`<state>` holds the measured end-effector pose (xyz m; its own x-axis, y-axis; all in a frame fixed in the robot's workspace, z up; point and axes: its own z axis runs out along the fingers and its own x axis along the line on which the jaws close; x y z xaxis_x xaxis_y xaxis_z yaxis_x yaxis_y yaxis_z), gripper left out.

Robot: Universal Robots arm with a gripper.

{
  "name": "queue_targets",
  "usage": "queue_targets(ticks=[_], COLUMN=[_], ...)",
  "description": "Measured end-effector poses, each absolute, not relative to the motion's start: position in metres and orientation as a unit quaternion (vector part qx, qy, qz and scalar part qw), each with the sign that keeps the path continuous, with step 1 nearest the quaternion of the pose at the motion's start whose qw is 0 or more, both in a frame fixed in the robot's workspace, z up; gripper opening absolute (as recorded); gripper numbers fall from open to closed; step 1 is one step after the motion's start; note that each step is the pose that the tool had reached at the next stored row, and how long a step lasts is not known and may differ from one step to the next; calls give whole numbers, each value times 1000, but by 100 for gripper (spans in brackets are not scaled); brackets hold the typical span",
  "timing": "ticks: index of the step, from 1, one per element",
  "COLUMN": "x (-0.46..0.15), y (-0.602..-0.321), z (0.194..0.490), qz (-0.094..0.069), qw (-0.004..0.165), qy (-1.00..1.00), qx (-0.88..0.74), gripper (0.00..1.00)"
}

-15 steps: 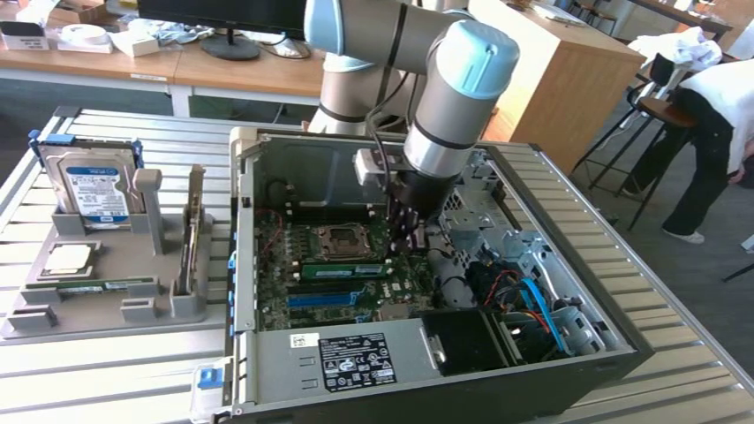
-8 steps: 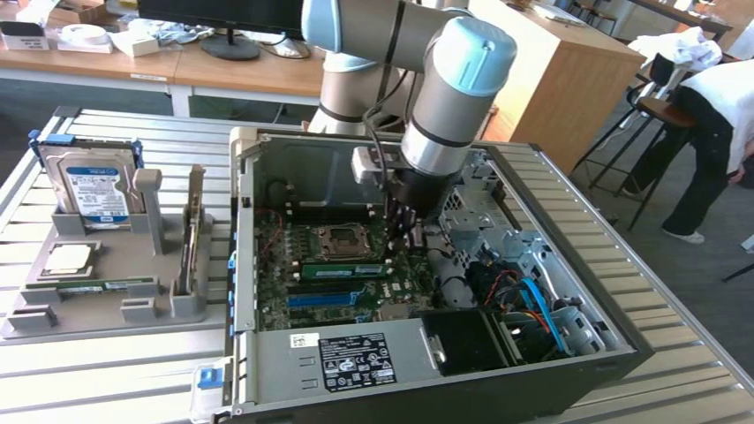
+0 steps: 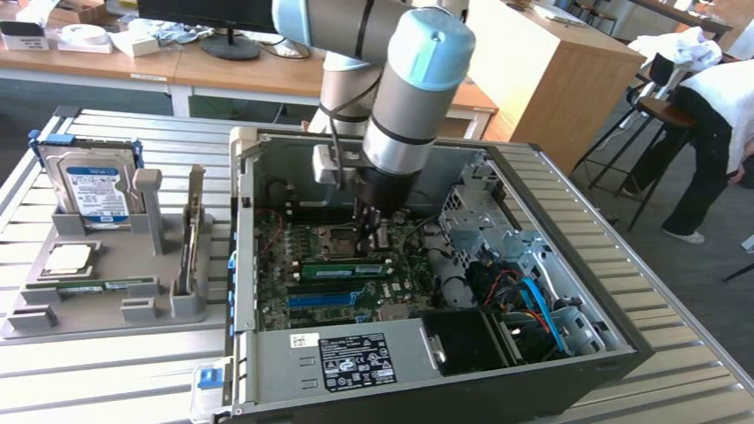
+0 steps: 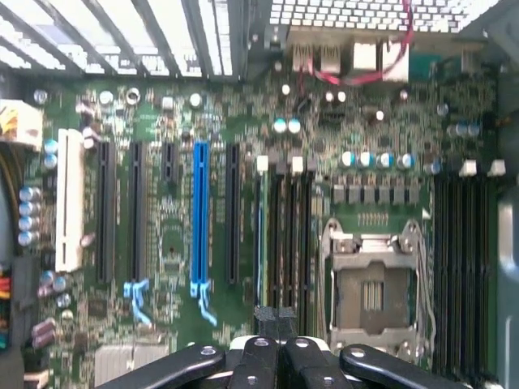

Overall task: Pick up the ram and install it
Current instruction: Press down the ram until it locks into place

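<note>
The ram [image 3: 344, 269], a long green stick with a pale label, stands on edge in a slot of the motherboard [image 3: 304, 247] inside the open computer case. In the wrist view the ram [image 4: 259, 243] appears edge-on as a thin green line among the black slots. My gripper [image 3: 374, 231] reaches down into the case, just behind the ram and beside the CPU socket [image 3: 335, 237]. Seen from the wrist, the gripper [image 4: 276, 318] is shut with its fingertips pressed together and nothing between them, right by the end of the ram.
At the exterior view's left, a grey fixture [image 3: 106, 305] holds a hard drive [image 3: 94, 181], a silver CPU chip [image 3: 69, 259] and another green stick [image 3: 112, 284]. A blue slot [image 3: 330, 299], the power supply [image 3: 353, 358] and drive cages [image 3: 471, 208] surround the board. A person [image 3: 712, 115] stands far right.
</note>
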<state>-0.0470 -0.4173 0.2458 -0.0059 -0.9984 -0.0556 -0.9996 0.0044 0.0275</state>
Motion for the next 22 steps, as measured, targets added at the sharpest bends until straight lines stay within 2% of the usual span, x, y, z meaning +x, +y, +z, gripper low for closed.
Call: queue_targets(ticks=[22], x=[-84], y=[-417], z=[245], qz=[29], qw=[10], qy=[709], qx=[-705], gripper=[10])
